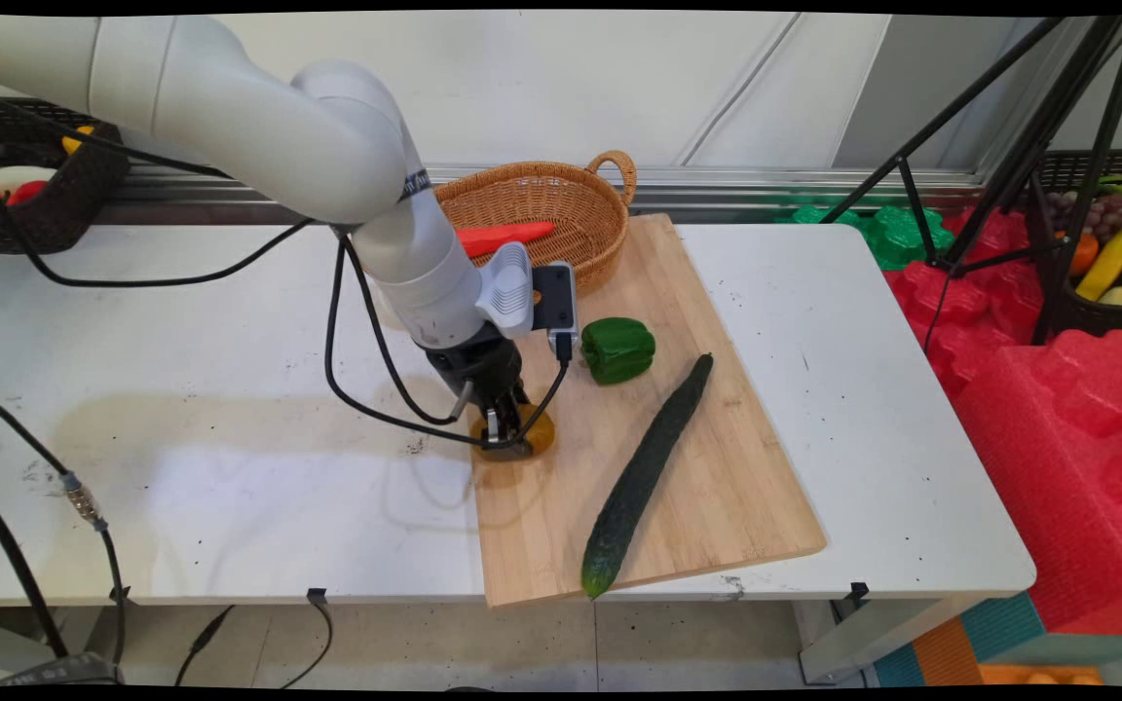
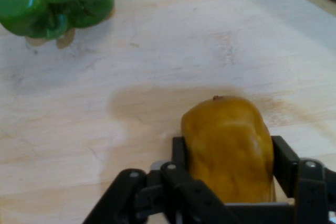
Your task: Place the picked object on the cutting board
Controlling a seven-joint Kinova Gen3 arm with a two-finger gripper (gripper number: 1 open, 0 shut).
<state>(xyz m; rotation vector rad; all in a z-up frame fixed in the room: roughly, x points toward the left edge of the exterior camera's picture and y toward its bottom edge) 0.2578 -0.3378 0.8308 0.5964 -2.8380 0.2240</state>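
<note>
The gripper (image 1: 505,435) is down at the left edge of the wooden cutting board (image 1: 717,487), and the hand view shows its two fingers (image 2: 283,158) pressed against either side of a yellow-orange pepper-like vegetable (image 2: 229,148), so it is clamped on that piece, which seems to rest on the board. Judged from this, the step in hand is a grasp at board level; any move from here calls for a firm hold on a rounded, smooth skin that could slip. From the gripper, one green bell pepper (image 1: 617,349) lies at about 1 o'clock, near but apart, and one long cucumber (image 1: 646,474) lies diagonally at about 3 to 4 o'clock, its lower tip at the board's near edge. One wicker basket (image 1: 542,209) sits at 12 o'clock on the board's far corner, with one red-orange piece (image 1: 507,237) inside it, perhaps a carrot. The board lies on the white table (image 1: 210,467).
</note>
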